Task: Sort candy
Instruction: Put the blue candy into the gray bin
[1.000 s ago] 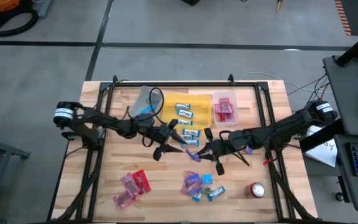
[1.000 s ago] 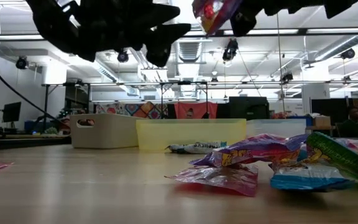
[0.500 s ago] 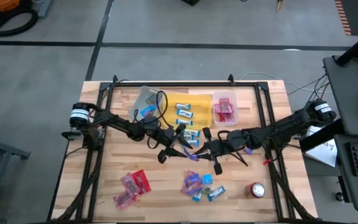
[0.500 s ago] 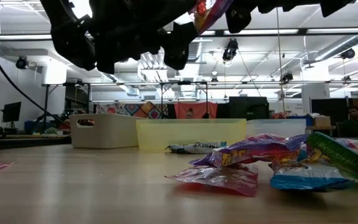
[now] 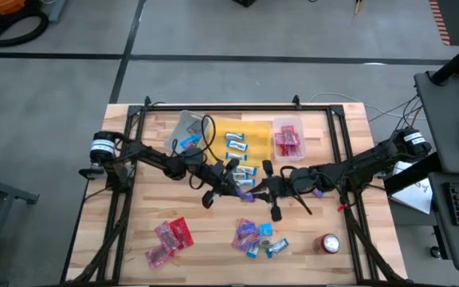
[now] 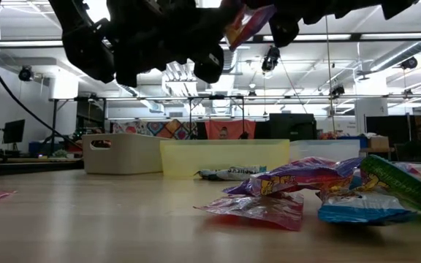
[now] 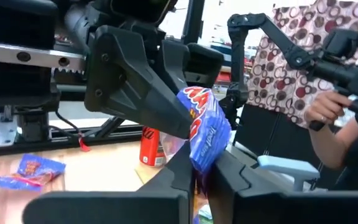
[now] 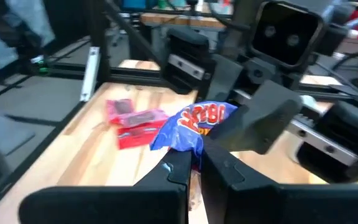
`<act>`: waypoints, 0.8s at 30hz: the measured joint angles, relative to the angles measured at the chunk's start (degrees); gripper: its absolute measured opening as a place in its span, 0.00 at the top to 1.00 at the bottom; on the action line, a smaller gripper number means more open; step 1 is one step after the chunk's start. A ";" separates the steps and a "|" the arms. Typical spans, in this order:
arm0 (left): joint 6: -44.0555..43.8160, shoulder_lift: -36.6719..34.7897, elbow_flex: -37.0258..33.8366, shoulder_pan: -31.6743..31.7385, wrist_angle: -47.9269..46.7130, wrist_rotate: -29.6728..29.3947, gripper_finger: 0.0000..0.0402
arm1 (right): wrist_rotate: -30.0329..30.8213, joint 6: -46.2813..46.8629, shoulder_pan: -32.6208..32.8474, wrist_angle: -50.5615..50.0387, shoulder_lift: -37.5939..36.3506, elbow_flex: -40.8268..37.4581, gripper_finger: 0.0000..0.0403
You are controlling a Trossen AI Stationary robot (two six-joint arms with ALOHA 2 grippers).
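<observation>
A blue-purple wrapped candy [image 5: 248,194] hangs above the middle of the table between my two grippers. My left gripper [image 5: 239,190] reaches in from the table's left and is shut on one end. My right gripper [image 5: 256,191] comes from the right and is shut on the other end. In the low view the candy [image 6: 244,22] shows high above the tabletop. Other candy lies on the table: a red-pink group [image 5: 170,237] near left and a mixed pile [image 5: 257,237] near the middle. My left gripper pinches one end of the candy's wrapper [image 7: 202,155] between its two fingers, coming about level from the table's left. The candy is lifted clear of the table. My right gripper pinches the opposite end of the wrapper [image 8: 190,144] between its two fingers, coming about level from the table's right. The candy stands crumpled between the two grippers, clear of the table.
At the far side stand a yellow tray [image 5: 255,128] with blue-and-white candy, a clear tray [image 5: 288,139] with red candy and a pale container [image 5: 183,127]. A red and silver can [image 5: 327,243] stands near right. A person's hand [image 7: 328,112] shows beyond the table.
My left gripper has moved toward the table's right to the candy held by my right gripper and has shut on its free end. My right gripper has kept the candy lifted in about the same place.
</observation>
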 joint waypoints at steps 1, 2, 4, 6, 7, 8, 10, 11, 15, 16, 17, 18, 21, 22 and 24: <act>-0.70 -0.07 0.00 0.18 0.03 0.00 0.98 | 0.82 0.27 0.00 0.00 0.00 0.00 0.96; -1.48 -0.36 -0.02 0.41 -0.34 0.02 0.99 | 1.23 0.33 0.00 -0.02 0.00 0.00 0.95; -2.67 -1.09 -0.06 1.05 -1.58 0.18 1.00 | 1.70 0.91 -0.02 0.02 0.00 -0.01 0.93; -2.74 -2.76 -0.17 1.77 -4.84 0.20 1.00 | 2.11 1.38 -0.04 -0.09 -0.05 -0.02 0.92; -2.44 -3.73 -0.17 2.11 -6.90 0.17 1.00 | 2.36 1.66 -0.04 -0.10 -0.07 -0.02 0.90; -2.00 -4.75 -0.17 2.48 -8.94 0.19 1.00 | 2.91 1.81 -0.04 -0.19 -0.11 -0.02 0.89; -0.74 -7.06 -0.17 3.09 -14.01 0.12 1.00 | 4.33 2.06 -0.04 -0.46 -0.11 -0.02 0.84; 0.16 -8.20 -0.17 3.36 -16.44 -0.06 1.00 | 4.86 2.27 -0.04 -0.70 -0.11 0.00 0.82; 3.62 -13.49 -0.17 3.98 -27.11 -3.83 1.00 | 9.05 3.01 -0.04 -1.55 -0.25 0.24 0.72; 4.66 -15.03 -0.17 4.00 -30.40 -5.92 1.00 | 10.19 3.43 -0.04 -1.89 -0.42 0.24 0.70; 5.70 -16.57 -0.17 4.02 -33.79 -7.93 1.00 | 11.27 3.77 -0.04 -2.06 -0.51 0.24 0.68; 6.83 -18.01 -0.15 4.02 -36.97 -10.11 1.00 | 12.39 4.31 -0.04 -2.02 -0.56 0.24 0.66; 9.89 -22.79 0.76 4.18 -49.63 -17.90 1.00 | 15.60 7.20 -0.05 -1.93 -1.10 0.25 0.61; 11.00 -24.35 1.35 4.25 -54.20 -21.51 1.00 | 16.44 8.35 -0.04 -1.98 -1.37 0.28 0.59; 13.36 -27.26 2.73 4.29 -63.35 -29.85 1.00 | 17.13 9.57 -0.04 -2.36 -1.66 0.28 0.56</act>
